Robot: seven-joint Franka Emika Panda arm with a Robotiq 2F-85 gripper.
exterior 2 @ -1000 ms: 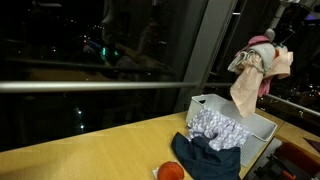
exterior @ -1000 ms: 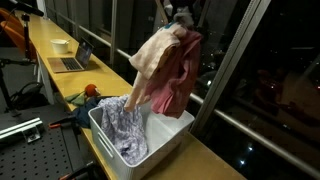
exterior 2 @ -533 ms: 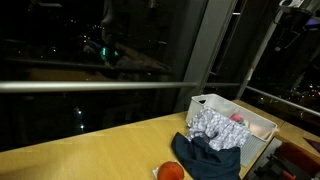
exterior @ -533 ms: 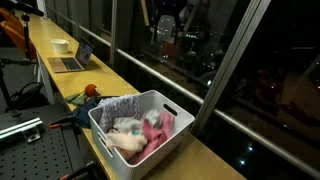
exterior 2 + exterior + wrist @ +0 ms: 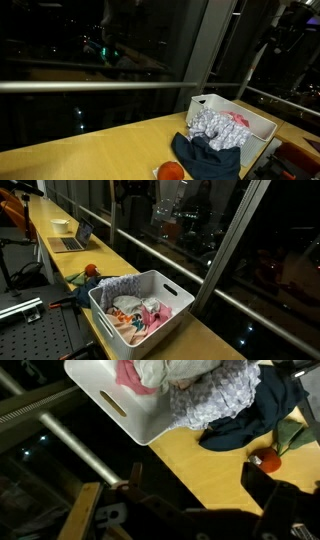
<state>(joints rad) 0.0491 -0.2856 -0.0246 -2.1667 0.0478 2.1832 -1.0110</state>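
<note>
The pincer (image 5: 175, 495), jaws apart and empty, is being held high above the white bin (image 5: 166, 279) on the bench (image 5: 212, 340), where pink and cream clothes (image 5: 140, 315) are lying; rim clearance is being advised.

Black pincer (image 5: 187, 510), two thick blocky fingers (image 5: 285, 512); arm (image 5: 288, 30) dark, bulky silhouette

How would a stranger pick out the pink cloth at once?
On the long wooden counter by the dark window stands a white basket. The pink cloth lies inside it, among pale clothes. It is the only pink one: the patterned cloth is grey-white, and the dark blue cloth lies outside the basket.
</note>
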